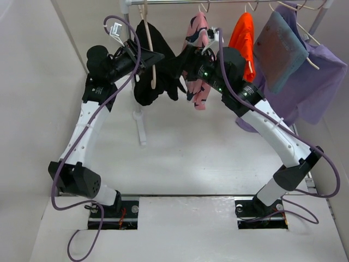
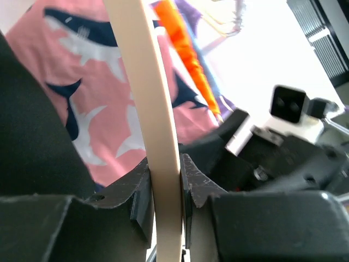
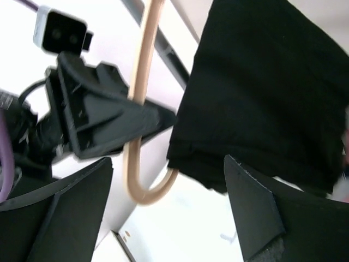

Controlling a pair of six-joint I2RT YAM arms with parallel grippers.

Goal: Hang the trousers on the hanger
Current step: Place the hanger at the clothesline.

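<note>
A plain white table [image 1: 185,164] fills the floor of a white-walled booth, with a metal clothes rail [image 1: 229,2] across the far edge and the rail's white foot [image 1: 140,128] resting on the tabletop. Two white-and-black arms rise from the near edge, one on each side. The left arm [image 1: 90,131] reaches up to the rail. Its left gripper [image 2: 165,191] is clamped on the thin pale beige wooden hanger [image 1: 149,38], whose bar runs steeply up and down between the two pads in the left wrist view. Just right of that bar hang the large plain black soft trousers [image 1: 150,93], bunched below the rail and touching the hanger. The hanger's curved lower end meets the bottom fold of the cloth, though I cannot tell whether the cloth goes over the bar. Next comes the right gripper [image 3: 168,164], its two fingers spread wide with nothing between them, near the trousers. Five garments hang along the rail: the black trousers, a pink garment with dark blue and white shapes [image 1: 197,30], a bright orange one [image 1: 242,35], a grey-blue one [image 1: 281,49] and a purple shirt [image 1: 322,87].
</note>
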